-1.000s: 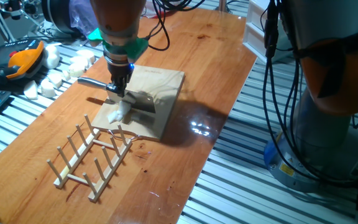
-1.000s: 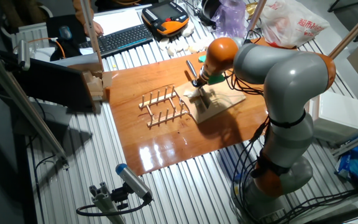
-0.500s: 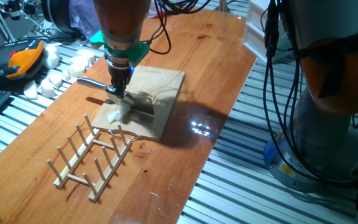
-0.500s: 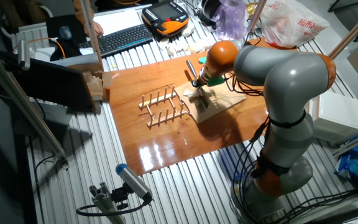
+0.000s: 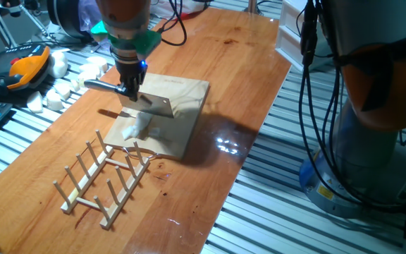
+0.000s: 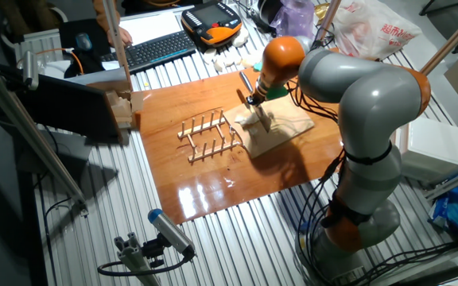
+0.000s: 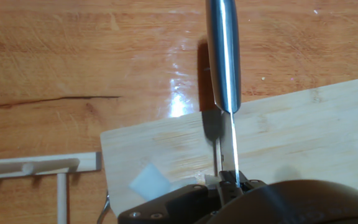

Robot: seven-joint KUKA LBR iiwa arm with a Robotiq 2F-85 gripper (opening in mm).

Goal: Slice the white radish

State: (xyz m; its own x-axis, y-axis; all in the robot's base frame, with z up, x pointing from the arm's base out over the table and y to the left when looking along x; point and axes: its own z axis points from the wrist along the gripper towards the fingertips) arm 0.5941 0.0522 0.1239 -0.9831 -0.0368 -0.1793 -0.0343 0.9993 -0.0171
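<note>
The white radish [image 5: 136, 128] lies in small white pieces near the front corner of the wooden cutting board [image 5: 184, 99]. One flat white slice [image 7: 149, 182] shows in the hand view, on the board [image 7: 291, 134]. My gripper [image 5: 129, 89] is shut on a knife and holds it in the air above the board, clear of the radish. The knife's steel handle [image 5: 100, 86] sticks out to the left and its blade [image 5: 154, 104] points right. In the other fixed view the gripper [image 6: 254, 101] holds the knife over the board [image 6: 286, 127]. In the hand view the handle [image 7: 222, 50] runs upward.
A wooden dish rack [image 5: 107, 176] stands just in front of the board and shows in the hand view [image 7: 36, 167]. A heap of blocky white chunks [image 5: 55, 92], an orange teach pendant [image 5: 24, 68] and a keyboard [image 6: 153, 49] lie beyond the table's edge.
The gripper has lifted the knife off the radish and moved it up. The radish pieces stay on the board.
</note>
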